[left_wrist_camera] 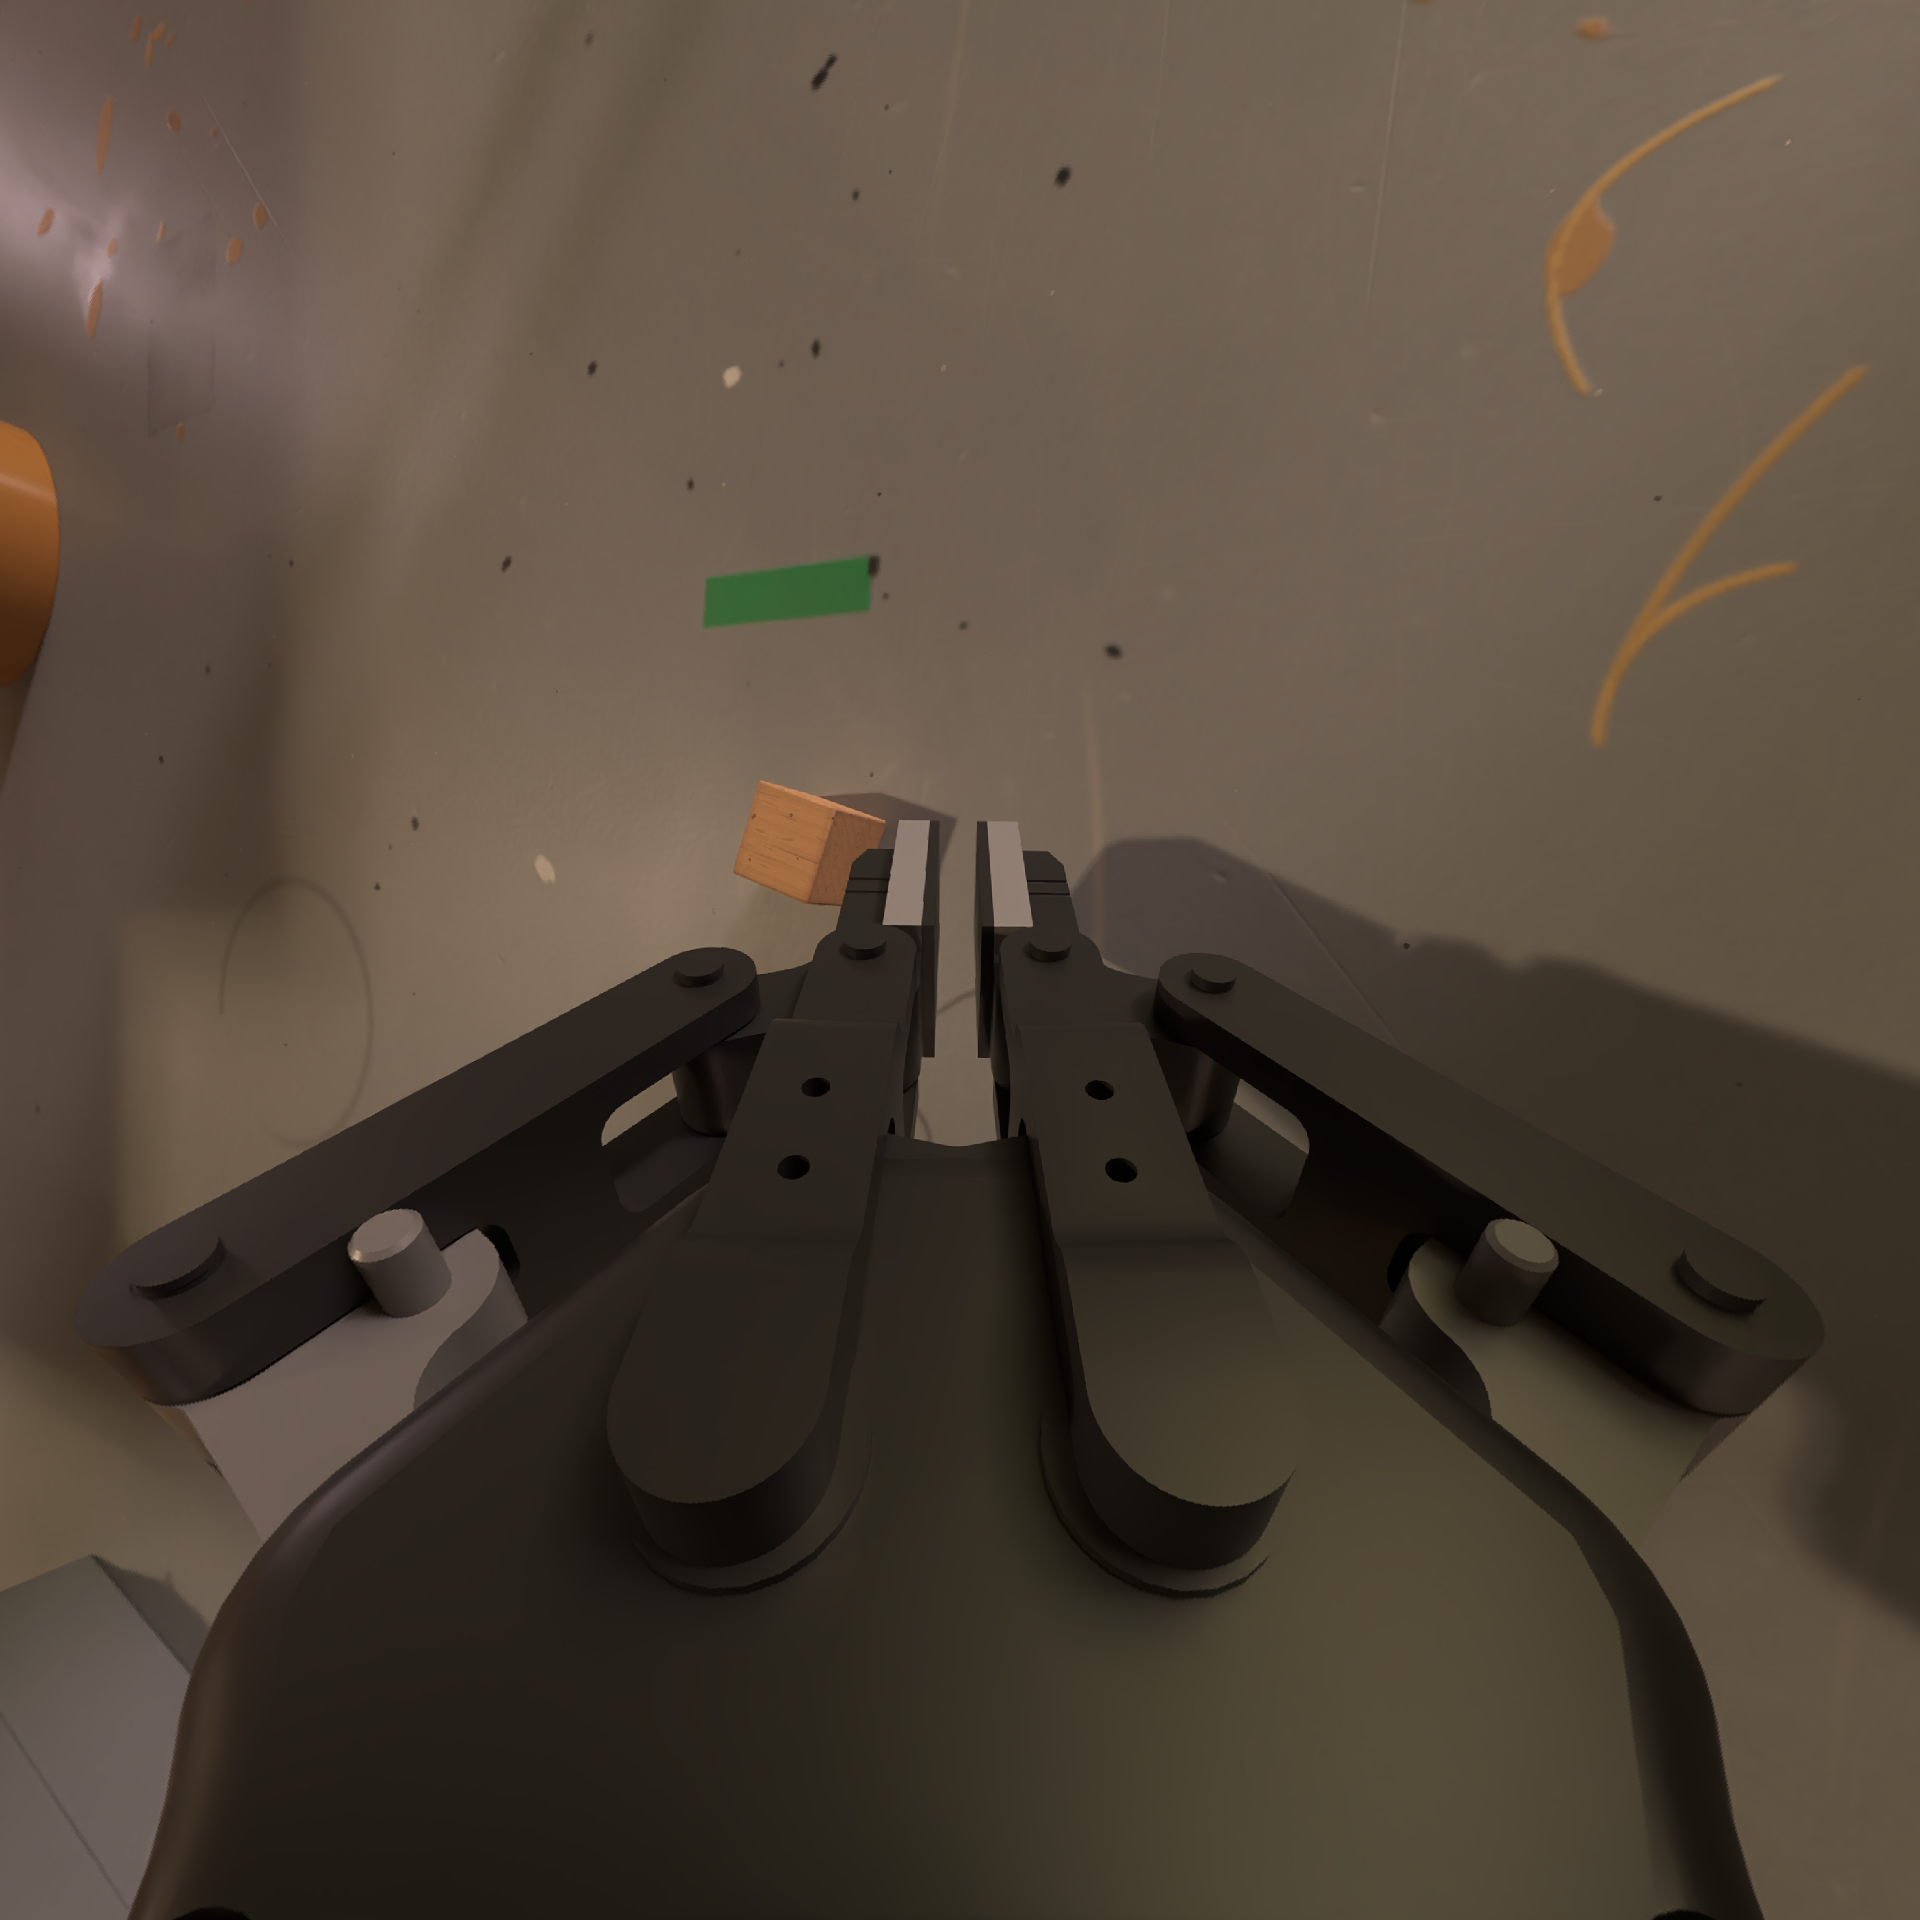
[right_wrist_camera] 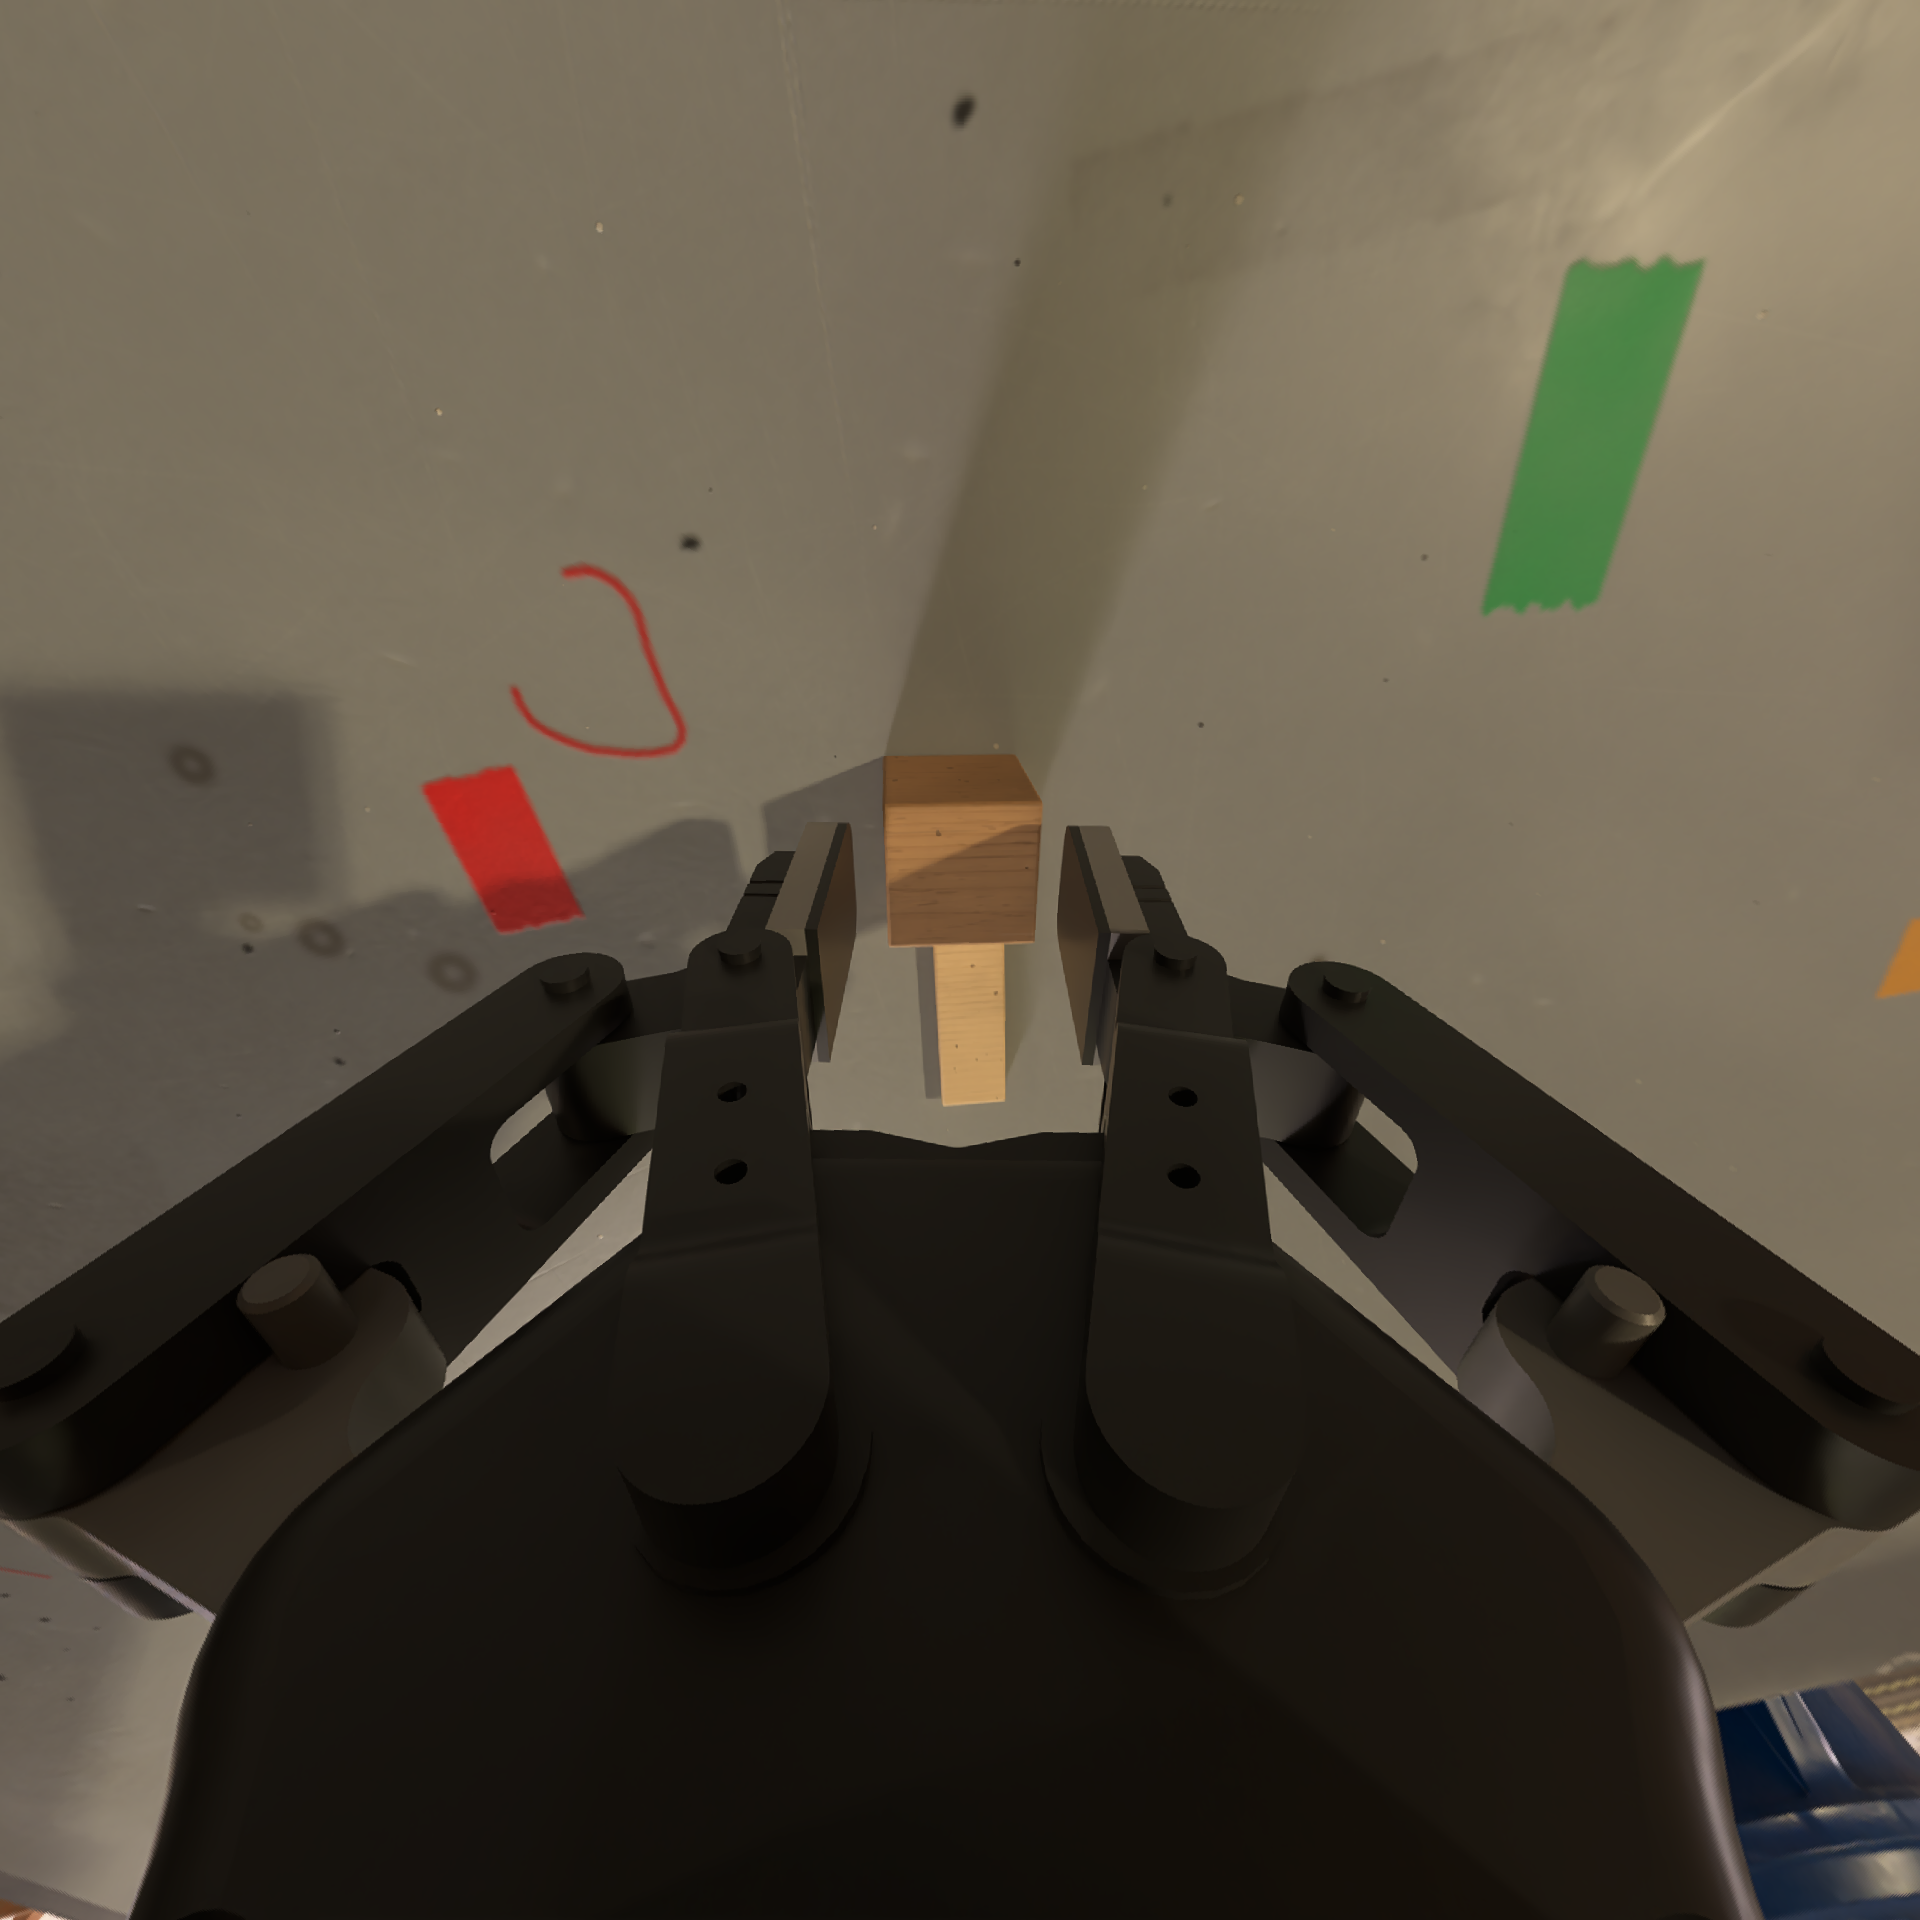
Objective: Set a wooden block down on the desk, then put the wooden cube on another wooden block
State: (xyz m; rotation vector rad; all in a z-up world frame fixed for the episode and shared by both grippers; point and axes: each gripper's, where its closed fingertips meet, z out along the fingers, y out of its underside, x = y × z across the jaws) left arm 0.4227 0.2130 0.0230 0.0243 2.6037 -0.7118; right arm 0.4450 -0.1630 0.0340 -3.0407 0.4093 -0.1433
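Observation:
In the right wrist view a wooden cube [right_wrist_camera: 961,862] sits over the far end of a paler, narrow wooden block [right_wrist_camera: 971,1023] on the grey desk [right_wrist_camera: 1247,520]. My right gripper [right_wrist_camera: 956,831] is open, with one finger on each side of the cube and a gap on both sides. In the left wrist view my left gripper [left_wrist_camera: 956,842] is shut, with only a thin slit between the pads and nothing in it. A wooden cube [left_wrist_camera: 805,857] lies on the desk just left of its left fingertip; whether they touch I cannot tell.
Green tape [left_wrist_camera: 787,590] [right_wrist_camera: 1590,436], red tape [right_wrist_camera: 499,847] and a red scribble [right_wrist_camera: 613,665] mark the desk. Orange streaks [left_wrist_camera: 1704,540] lie at the right. An orange object [left_wrist_camera: 21,540] is at the left edge and a grey box [left_wrist_camera: 73,1704] at the lower left.

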